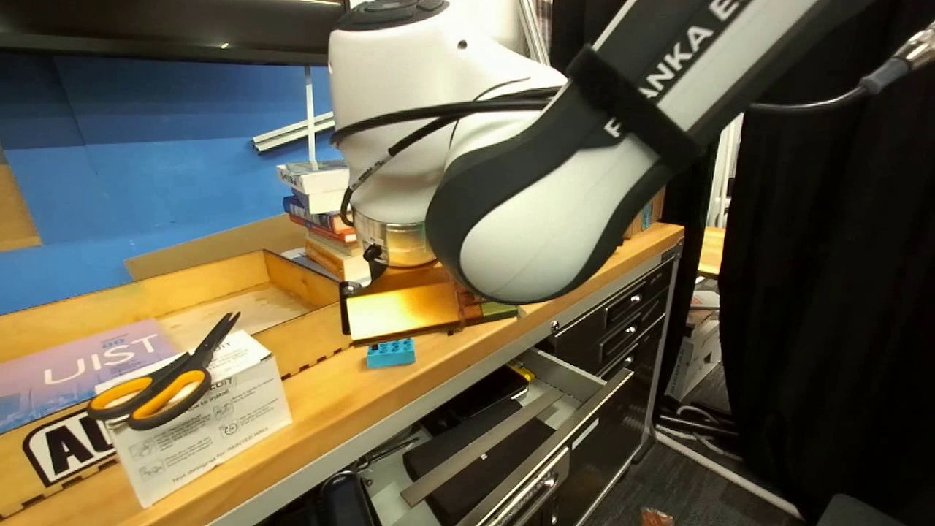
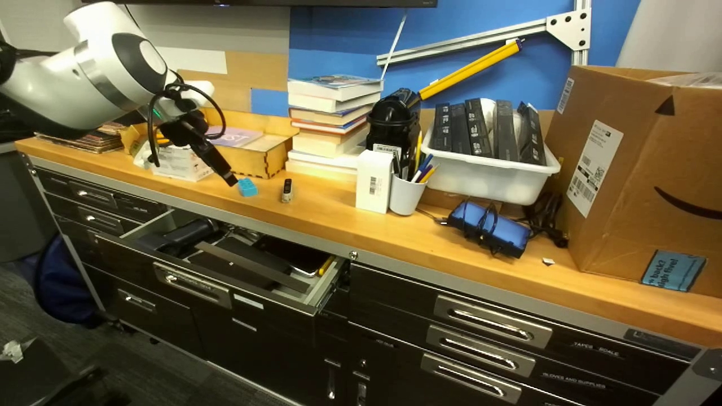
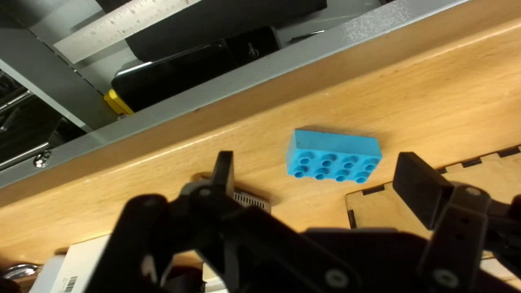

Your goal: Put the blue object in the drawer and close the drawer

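The blue object (image 1: 391,353) is a small light-blue studded block on the wooden worktop. It also shows in an exterior view (image 2: 247,187) and in the wrist view (image 3: 336,152). My gripper (image 3: 317,173) is open, with the block seen between and a little beyond its fingertips, not held. In an exterior view the gripper (image 2: 228,176) points down just above and beside the block; in another the arm largely hides it. The drawer (image 2: 282,316) is pulled open below the worktop, also in an exterior view (image 1: 555,440) and partly in the wrist view (image 3: 53,81).
A wooden box (image 2: 256,160) stands behind the block. A small grey device (image 2: 287,190) lies beside it. A white box (image 1: 212,431) bears yellow-handled scissors (image 1: 172,383). A book stack (image 2: 333,124) and pen cup (image 2: 405,194) stand farther along. The drawer holds a ruler (image 3: 122,28) and dark items.
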You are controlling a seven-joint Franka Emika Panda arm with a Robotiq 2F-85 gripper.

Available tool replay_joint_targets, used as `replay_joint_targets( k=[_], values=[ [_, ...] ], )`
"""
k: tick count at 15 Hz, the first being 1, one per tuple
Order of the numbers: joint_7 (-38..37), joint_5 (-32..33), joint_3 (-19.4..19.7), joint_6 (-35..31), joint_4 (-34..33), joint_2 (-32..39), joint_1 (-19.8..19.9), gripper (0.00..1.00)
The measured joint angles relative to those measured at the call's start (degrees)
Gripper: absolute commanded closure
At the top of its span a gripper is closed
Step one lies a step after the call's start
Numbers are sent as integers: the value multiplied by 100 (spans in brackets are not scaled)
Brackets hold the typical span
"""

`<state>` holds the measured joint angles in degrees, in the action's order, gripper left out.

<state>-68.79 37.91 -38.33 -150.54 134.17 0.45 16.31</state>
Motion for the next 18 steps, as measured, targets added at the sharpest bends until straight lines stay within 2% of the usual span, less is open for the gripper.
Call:
replay_joint_targets(
  k=[5,8,9,11,12,15,18],
  values=[
    [-23,139,44,191,-577,776,1,0],
    [-364,756,176,448,-942,1168,-96,0],
    [-421,819,457,467,-1053,1270,-354,0],
    [-424,808,1330,464,-1271,1399,-1186,0],
    [-424,778,1673,467,-1370,1462,-1538,17],
    [-428,634,2320,470,-1602,1632,-2263,42],
    [-422,399,2650,471,-1741,1681,-2650,45]
  ],
)
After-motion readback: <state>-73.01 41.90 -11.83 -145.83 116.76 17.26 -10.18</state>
